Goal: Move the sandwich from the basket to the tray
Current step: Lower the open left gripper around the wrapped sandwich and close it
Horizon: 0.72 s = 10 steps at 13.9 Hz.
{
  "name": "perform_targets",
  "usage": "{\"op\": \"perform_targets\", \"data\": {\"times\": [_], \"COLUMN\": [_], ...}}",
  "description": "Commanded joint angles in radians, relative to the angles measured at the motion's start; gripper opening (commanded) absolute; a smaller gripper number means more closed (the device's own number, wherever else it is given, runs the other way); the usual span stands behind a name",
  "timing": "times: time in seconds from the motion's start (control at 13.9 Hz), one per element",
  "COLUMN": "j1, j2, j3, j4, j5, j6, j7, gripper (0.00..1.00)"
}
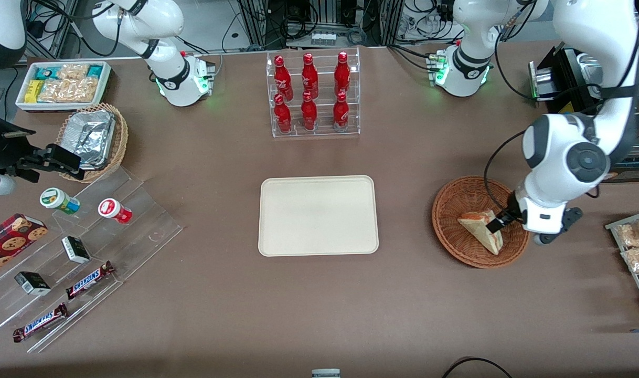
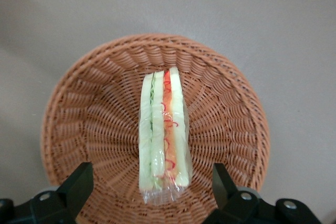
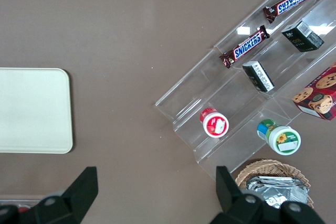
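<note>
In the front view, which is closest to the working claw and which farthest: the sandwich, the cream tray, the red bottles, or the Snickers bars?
The gripper hangs open over the basket.
1. Sandwich: in the basket, below the fingertips.
2. Tray: mid-table.
3. Red bottles: in the clear rack, farther from the camera.
4. Snickers bars: toward the parked arm's end.

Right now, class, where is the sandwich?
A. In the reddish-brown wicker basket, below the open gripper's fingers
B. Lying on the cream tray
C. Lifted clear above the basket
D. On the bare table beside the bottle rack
A: the sandwich stands on edge in the basket, with the open gripper above it, its fingers apart from the bread; the tray has nothing on it.
</note>
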Motion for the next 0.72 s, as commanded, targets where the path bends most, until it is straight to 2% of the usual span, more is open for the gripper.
{"op": "perform_targets", "data": {"times": [0.0,0.29,0.36,0.43,0.51,0.58,0.65], "j1": [-0.001,-0.002,-0.002,-0.002,-0.002,-0.002,-0.002], "j2": [-0.036,0.025,0.033,0.038,0.042,0.048,0.052], "j3": [0.0,0.0,0.0,0.0,0.0,0.0,-0.001], "j4": [-0.111,-0.127,-0.127,-0.124,-0.121,-0.113,-0.108], "j5": [-0.005,-0.004,-0.004,-0.004,-0.005,-0.005,-0.005], "j6": [0.138,0.218,0.218,0.22,0.22,0.223,0.224], "j7": [-0.042,-0.077,-0.077,-0.085,-0.105,-0.126,-0.133], "gripper": [1.0,1.0,0.97,0.76,0.4,0.13,0.0]}}
